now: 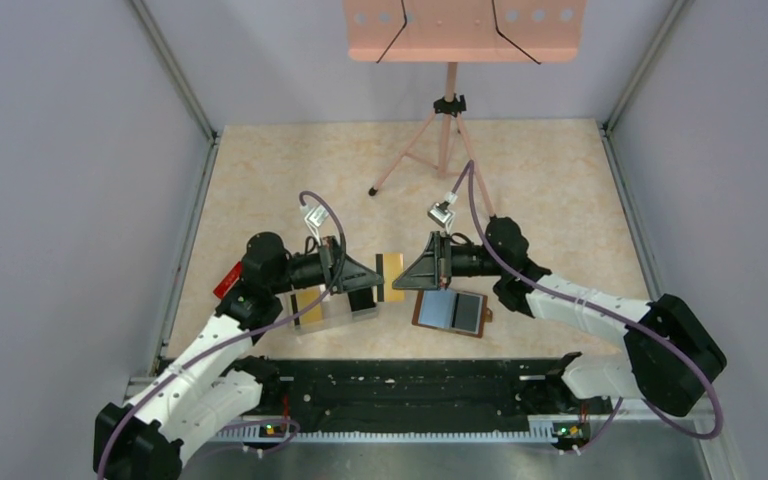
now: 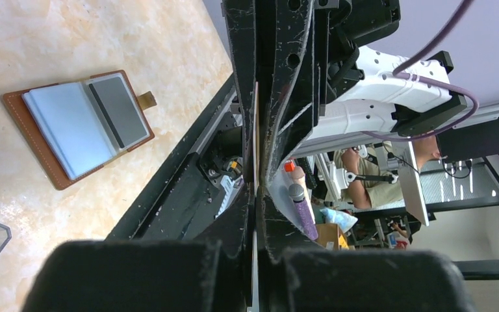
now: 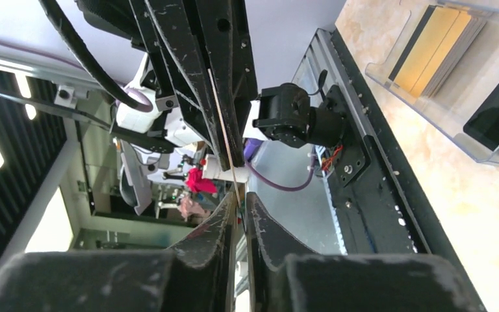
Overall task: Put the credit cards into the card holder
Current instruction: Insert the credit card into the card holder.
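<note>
Left claw [image 1: 375, 281] clenched a gold credit card [image 1: 392, 266]; my right claw [image 1: 407, 280] flanked it, grip I couldn't tell, beside the open card holder [image 1: 450, 312].

place: robot lab | signs: grey partition walls [image 1: 55, 150]; tripod [image 1: 449, 135]; seated person [image 2: 364, 179]
</note>
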`<state>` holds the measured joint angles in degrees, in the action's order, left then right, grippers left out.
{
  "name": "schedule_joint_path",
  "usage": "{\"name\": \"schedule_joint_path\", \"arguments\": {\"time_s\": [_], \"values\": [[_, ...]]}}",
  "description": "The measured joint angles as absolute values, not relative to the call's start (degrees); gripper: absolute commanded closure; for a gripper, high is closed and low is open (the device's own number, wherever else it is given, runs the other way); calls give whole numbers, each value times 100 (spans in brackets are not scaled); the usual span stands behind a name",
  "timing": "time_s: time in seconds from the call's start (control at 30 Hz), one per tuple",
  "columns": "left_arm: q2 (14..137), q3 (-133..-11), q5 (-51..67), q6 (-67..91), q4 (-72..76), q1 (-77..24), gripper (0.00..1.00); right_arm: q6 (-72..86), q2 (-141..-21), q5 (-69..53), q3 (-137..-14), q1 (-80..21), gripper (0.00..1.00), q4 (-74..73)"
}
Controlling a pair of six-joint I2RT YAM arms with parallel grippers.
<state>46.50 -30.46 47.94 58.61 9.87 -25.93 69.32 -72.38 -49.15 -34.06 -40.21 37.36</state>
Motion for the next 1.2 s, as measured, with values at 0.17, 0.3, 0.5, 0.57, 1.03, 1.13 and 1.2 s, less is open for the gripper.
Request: {"name": "schedule_joint_path", "arguments": {"time_s": [0.17,0.3,0.5,0.57,1.03,1.13,1.2], "values": [[4626,-3035,4713,5767,836,-2593,62,6904,-7269,-4849,-3406,-4038,100,3739],[4626,-3030,4560,5616,515,-2593,53,6530,-7133,-4606,-3406,-3986,100,3015],[4797,-3096,3920,5218,-235,-2801,51,5837,-6412,-4211,-3148,-3267,100,1623],[5175,-3297,3588,5009,-617,-3020,51,5577,-6167,-4097,-2980,-2941,100,1081],[8302,-5210,1835,4086,-1922,-4486,64,4219,-5159,-2816,-2386,-1918,100,-2102],[8746,-5424,1653,4034,-2036,-4567,68,4071,-5190,-2676,-2383,-1918,100,-2296],[8958,-5487,1568,4029,-2067,-4589,71,4005,-5236,-2672,-2359,-1916,100,-2316]]}}
